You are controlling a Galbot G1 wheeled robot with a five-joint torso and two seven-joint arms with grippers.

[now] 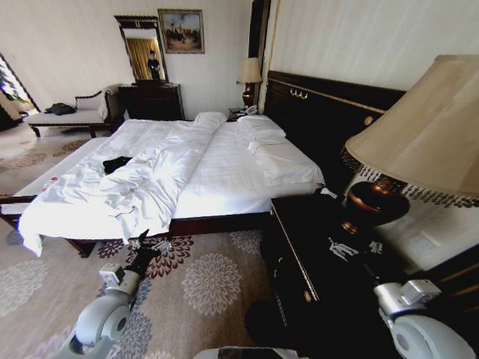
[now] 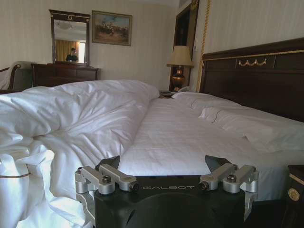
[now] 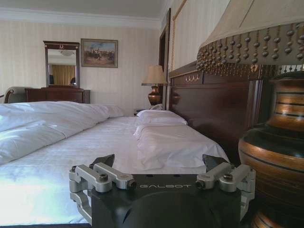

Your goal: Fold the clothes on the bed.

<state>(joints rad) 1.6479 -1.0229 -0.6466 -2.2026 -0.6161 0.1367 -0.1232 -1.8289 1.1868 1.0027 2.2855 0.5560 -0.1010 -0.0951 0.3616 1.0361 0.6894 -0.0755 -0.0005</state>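
The bed (image 1: pixel 224 176) takes up most of the room ahead, a wide double with white sheets, a dark wooden frame and a tall dark headboard (image 1: pixel 329 112) on the robot's right. A white duvet (image 1: pixel 142 183) lies rumpled over the left half of the bed, bunched in folds and hanging over the near edge toward the patterned carpet (image 1: pixel 202 284). White pillows (image 1: pixel 281 161) lie in a row along the headboard.

A dark nightstand (image 1: pixel 314 254) stands close to the robot on the right, just beside the bed, and carries a lamp (image 1: pixel 404 149) with a broad beige shade and a round bronze base. A second lamp stands at the far end of the headboard. Against the back wall are a dark dresser (image 1: pixel 153 101) with a mirror above it, a framed painting (image 1: pixel 181 31) and a pale bench (image 1: pixel 71 114).

The T-shirt (image 1: pixel 116 164) is a small black heap on the left part of the bed, lying on the white bedding among the duvet folds, well apart from both arms.

The left gripper (image 1: pixel 146 247) is held low over the carpet just short of the bed's near edge; in the left wrist view its fingers (image 2: pixel 110 163) are spread wide with nothing between them. The right gripper (image 3: pixel 159 164) is raised beside the nightstand lamp, facing along the bed, its jaws likewise spread and empty.
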